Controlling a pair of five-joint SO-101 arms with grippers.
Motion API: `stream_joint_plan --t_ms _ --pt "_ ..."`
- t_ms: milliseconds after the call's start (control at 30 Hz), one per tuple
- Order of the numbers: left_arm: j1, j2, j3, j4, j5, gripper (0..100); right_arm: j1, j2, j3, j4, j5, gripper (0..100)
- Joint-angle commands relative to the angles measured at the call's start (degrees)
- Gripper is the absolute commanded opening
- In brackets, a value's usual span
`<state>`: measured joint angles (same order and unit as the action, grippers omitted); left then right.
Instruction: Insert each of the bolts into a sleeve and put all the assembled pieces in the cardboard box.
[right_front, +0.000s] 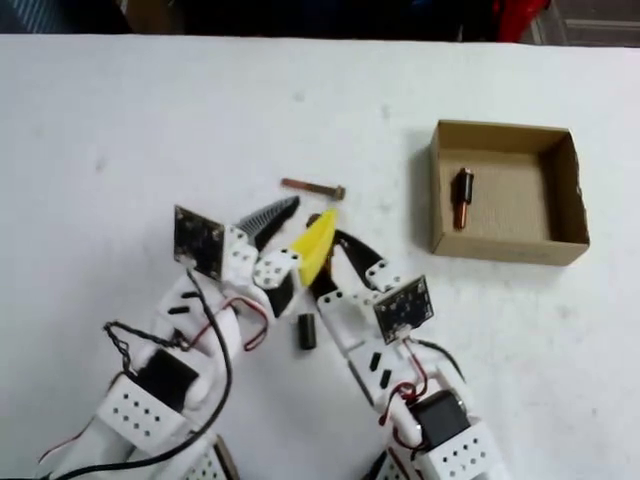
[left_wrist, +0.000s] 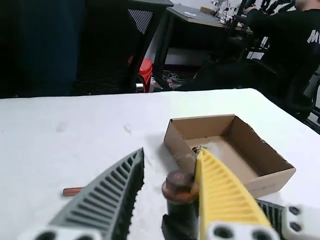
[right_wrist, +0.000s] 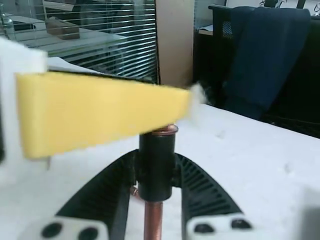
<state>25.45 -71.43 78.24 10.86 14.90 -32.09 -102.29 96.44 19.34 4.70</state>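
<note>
Right end effector (right_wrist: 156, 172): we see two black ribbed fingers clamped on a black cylindrical sleeve (right_wrist: 156, 150). A copper-coloured bolt (right_wrist: 153, 220) passes through it, with the head above and the smooth shank below.
Left end effector (left_wrist: 171, 156): jaws spread. The grey ribbed finger (left_wrist: 107, 200) stands to one side, and the yellow ribbed finger (left_wrist: 222, 195) sits just beside the bolt head, crossing in front of the right wrist camera.
Loose bolt (right_front: 312, 187): we find it lying flat on the white surface (right_front: 150, 120), just beyond the fingertips.
Loose sleeve (right_front: 306, 331): a short black tube between the two arms.
Cardboard box (right_front: 500, 245): open and brown, set apart to one side. One assembled piece (right_front: 463, 197) lies inside.
</note>
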Motion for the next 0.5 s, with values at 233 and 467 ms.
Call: stream_joint_plan --t_ms 233,467 --pt "-6.9 -0.75 -9.67 3.25 0.09 19 8.75 -0.48 0.44 -0.13 0.88 1.6" --pt "-12.09 -0.75 -18.81 23.65 -2.11 2 10.51 -0.75 0.44 2.15 0.88 1.6"
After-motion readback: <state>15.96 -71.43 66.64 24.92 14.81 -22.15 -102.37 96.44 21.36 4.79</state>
